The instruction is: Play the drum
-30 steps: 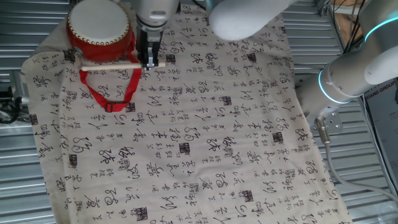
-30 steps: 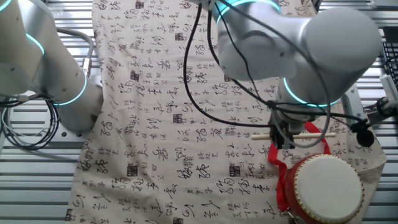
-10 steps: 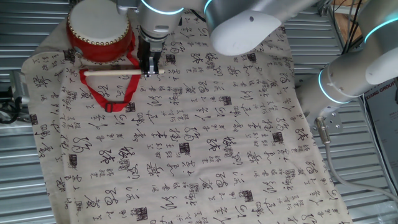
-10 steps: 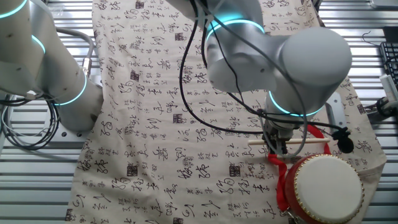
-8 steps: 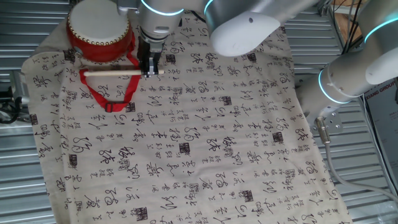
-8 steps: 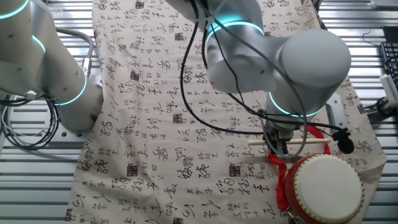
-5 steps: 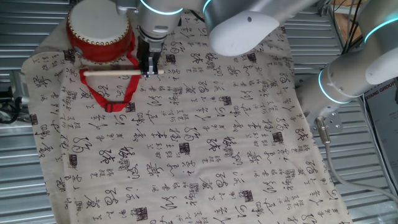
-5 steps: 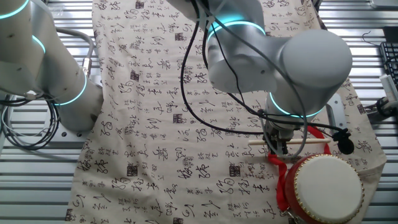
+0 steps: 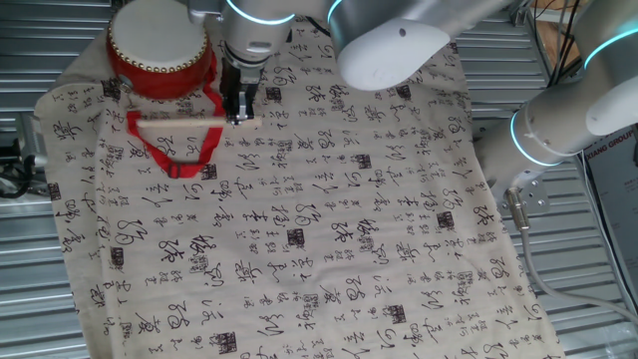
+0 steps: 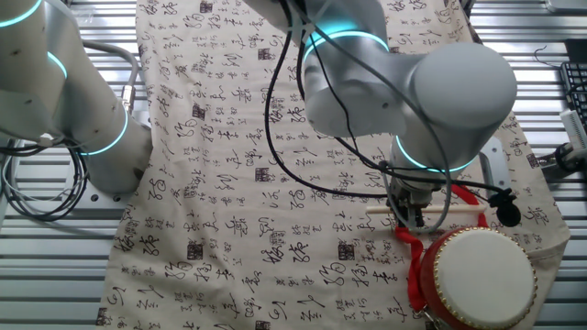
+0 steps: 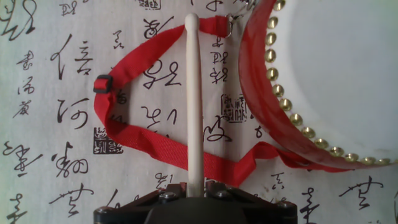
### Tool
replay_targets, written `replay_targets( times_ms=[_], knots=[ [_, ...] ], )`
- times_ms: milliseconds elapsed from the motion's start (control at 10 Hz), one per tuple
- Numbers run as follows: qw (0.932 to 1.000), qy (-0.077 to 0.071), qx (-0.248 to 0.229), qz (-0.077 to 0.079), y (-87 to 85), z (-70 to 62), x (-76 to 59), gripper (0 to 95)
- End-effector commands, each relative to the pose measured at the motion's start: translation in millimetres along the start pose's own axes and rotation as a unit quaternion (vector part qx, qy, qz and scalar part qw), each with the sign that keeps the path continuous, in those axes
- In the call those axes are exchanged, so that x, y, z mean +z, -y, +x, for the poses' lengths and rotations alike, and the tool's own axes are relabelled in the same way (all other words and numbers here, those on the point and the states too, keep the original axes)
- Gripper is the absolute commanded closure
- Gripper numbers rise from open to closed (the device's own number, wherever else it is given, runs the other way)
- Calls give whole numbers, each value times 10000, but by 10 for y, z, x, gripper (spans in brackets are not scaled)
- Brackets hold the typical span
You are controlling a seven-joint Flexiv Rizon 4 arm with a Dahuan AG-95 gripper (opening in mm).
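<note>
- The drum (image 9: 159,50) sits at a corner of the calligraphy-printed cloth (image 9: 329,229), skin head up, with its red strap (image 9: 169,150) looped out on the cloth beside it.
- The gripper (image 9: 239,112) stands just beside the drum, its fingers closed on 1 end of the thin wooden stick (image 9: 179,122), which runs level across the strap loop.
- Against the frames from 3 seconds back, the stick has come down closer to the cloth, without moving sideways.
- This probably means the stick is held and being repositioned. No strike has landed yet, since its tip is off the skin head.
- The hand view shows what the fixed views cannot: the stick (image 11: 194,99) passes over the strap (image 11: 155,149) beside the studded rim of the drum (image 11: 323,74), its rounded tip beyond the far side of the loop, and the buckle (image 11: 102,84) lies to one side.
- The other fixed view shows the drum (image 10: 481,275) close to the cloth's edge and the stick (image 10: 449,209) held near one end by the gripper (image 10: 415,217), though the arm's bulk hides the fingers there.
</note>
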State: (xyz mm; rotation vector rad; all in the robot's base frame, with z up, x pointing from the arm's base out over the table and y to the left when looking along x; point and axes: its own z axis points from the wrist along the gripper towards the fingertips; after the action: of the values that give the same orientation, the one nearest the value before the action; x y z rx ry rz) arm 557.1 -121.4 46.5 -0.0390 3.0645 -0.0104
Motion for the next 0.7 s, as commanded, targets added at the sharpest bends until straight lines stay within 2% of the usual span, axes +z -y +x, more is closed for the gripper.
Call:
replay_targets(
  times_ms=[100,700],
  knots=[
    [10000,15,-8,7,2,-2,2,760],
    [10000,22,-32,13,0,-6,-20,760]
  ],
)
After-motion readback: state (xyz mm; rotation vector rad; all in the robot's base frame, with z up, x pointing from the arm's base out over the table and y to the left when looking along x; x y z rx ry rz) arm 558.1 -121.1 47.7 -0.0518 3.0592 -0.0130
